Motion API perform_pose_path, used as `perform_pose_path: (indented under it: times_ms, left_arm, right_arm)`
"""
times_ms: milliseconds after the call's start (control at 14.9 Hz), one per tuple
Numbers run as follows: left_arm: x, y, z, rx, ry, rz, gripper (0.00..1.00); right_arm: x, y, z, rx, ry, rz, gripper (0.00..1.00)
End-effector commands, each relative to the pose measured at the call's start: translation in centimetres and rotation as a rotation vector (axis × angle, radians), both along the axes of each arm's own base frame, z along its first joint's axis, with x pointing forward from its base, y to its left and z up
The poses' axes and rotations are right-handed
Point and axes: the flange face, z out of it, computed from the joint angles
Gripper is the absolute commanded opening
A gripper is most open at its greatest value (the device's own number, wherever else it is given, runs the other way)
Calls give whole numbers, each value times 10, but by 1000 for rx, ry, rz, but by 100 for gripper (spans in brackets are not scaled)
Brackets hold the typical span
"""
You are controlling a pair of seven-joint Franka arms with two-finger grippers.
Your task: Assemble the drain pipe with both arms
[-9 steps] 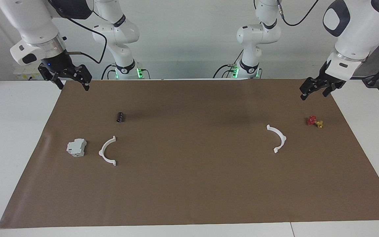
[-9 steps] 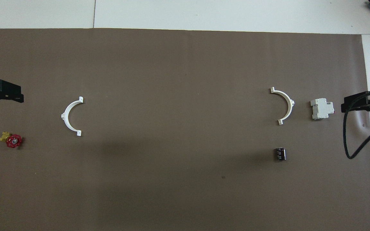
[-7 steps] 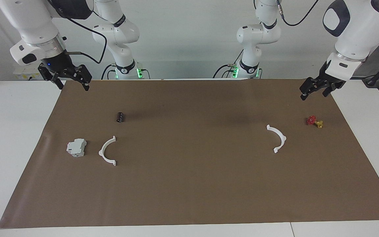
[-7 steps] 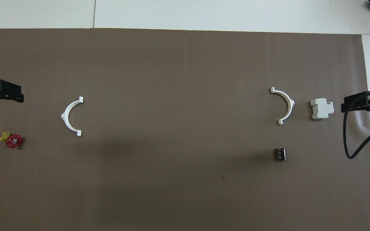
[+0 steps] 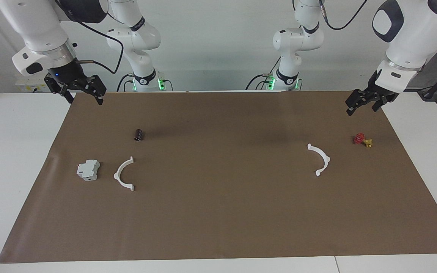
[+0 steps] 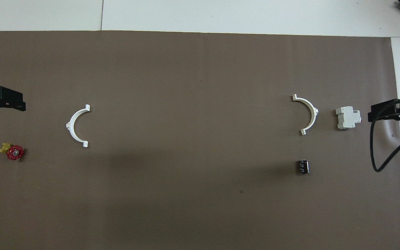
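Observation:
The drain pipe lies in two separate white half-circle arcs on the brown mat [image 5: 218,212]. One arc [image 5: 117,175] [image 6: 314,113] lies toward the right arm's end, beside a grey-white block. The other arc [image 5: 326,158] [image 6: 69,125] lies toward the left arm's end. My right gripper [image 5: 84,99] [image 6: 377,113] hangs open and empty in the air over the mat's edge at its own end. My left gripper [image 5: 362,109] [image 6: 21,102] hangs open and empty over the mat's edge at its end, above the valve's area.
A grey-white boxy block [image 5: 88,170] [image 6: 348,118] sits beside the right-end arc. A small black cylinder [image 5: 139,134] [image 6: 302,166] lies nearer to the robots than that arc. A red-and-yellow valve [image 5: 362,140] [image 6: 13,152] lies at the left arm's end.

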Motion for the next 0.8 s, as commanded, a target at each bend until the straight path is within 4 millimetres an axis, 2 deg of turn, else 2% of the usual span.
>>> perform_pose_path:
  times_ms: [0, 67, 134, 469, 670, 737]
  left_arm:
    - [-8, 2, 2, -8, -15, 0, 100]
    - [-8, 2, 1, -8, -14, 0, 100]
    - [-8, 2, 1, -8, -14, 0, 100]
    - [-8, 2, 1, -8, -14, 0, 100]
    - [-8, 2, 1, -8, -14, 0, 100]
    - [-8, 2, 1, -8, -14, 1, 100]
  right_arm:
    - [-2, -2, -24, 7, -23, 58, 100]
    - [4, -2, -38, 10, -39, 103, 100]
    - [13, -2, -60, 22, -62, 147, 100]
    - [68, 0, -188, 19, -112, 307, 100]
    - [86, -3, -253, -5, -150, 354, 100]
    - [88, -2, -268, -11, -163, 358, 100]
